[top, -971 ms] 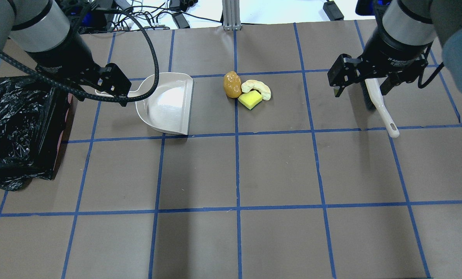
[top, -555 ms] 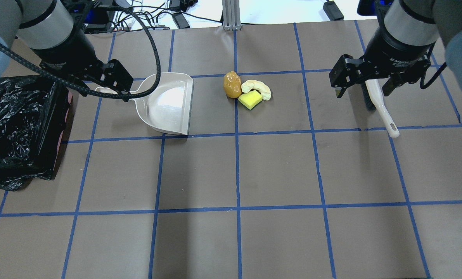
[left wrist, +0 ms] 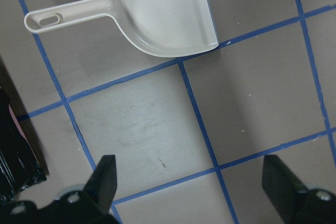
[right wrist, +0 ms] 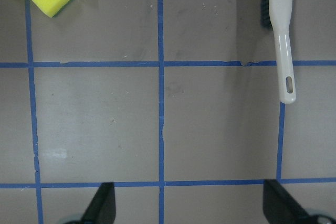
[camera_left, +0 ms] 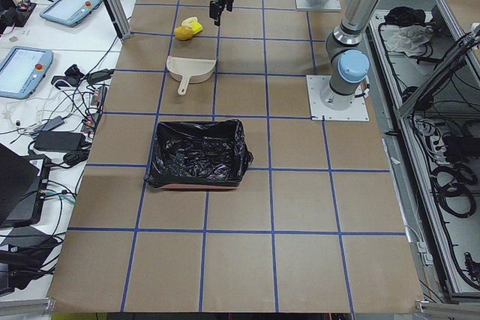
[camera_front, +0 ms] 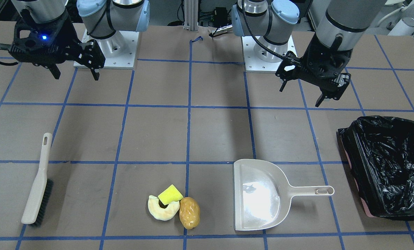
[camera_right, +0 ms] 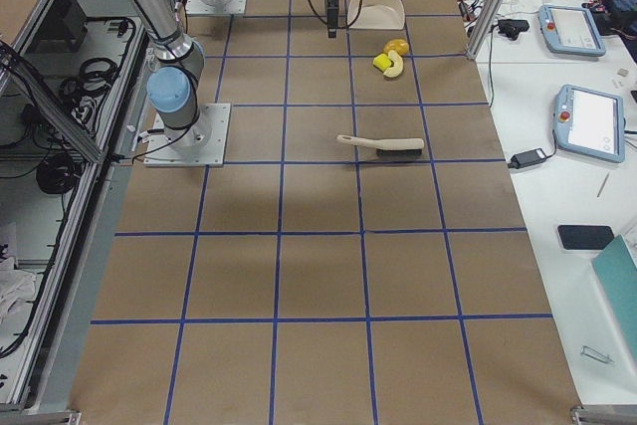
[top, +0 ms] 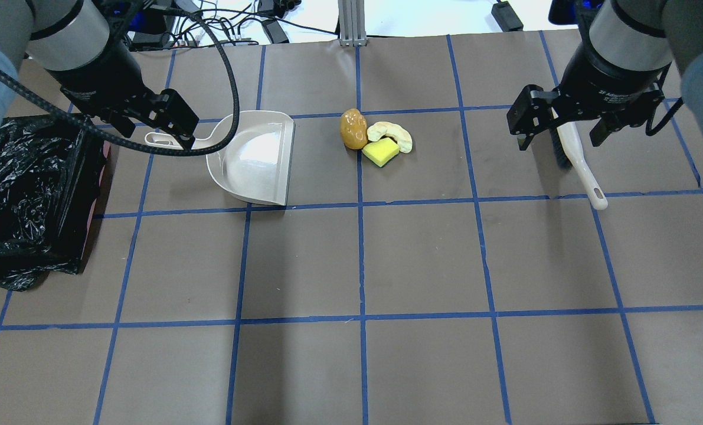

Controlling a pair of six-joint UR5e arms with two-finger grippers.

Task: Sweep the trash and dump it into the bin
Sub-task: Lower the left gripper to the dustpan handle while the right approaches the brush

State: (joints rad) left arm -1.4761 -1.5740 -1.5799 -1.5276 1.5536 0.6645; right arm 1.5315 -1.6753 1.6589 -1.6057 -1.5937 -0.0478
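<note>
The trash lies together on the table: a golden-brown lump, a pale cream curved slice and a yellow-green wedge. It also shows in the front view. The bin, lined with a black bag, stands at the left edge. My left gripper is open and empty, hovering over bare table, nearer me than the beige dustpan. My right gripper is open and empty, hovering over bare table, nearer me than the white brush and to its left.
The dustpan's open mouth faces the trash, about one pan-width to its left. The brush lies flat about a tile to the right of the trash. Cables and a metal post stand beyond the table's far edge. Blue tape lines grid the brown tabletop.
Both grippers have shifted slightly, the left a little toward the far side and the right a little to the right. Both stay open. Nothing on the table has moved.
</note>
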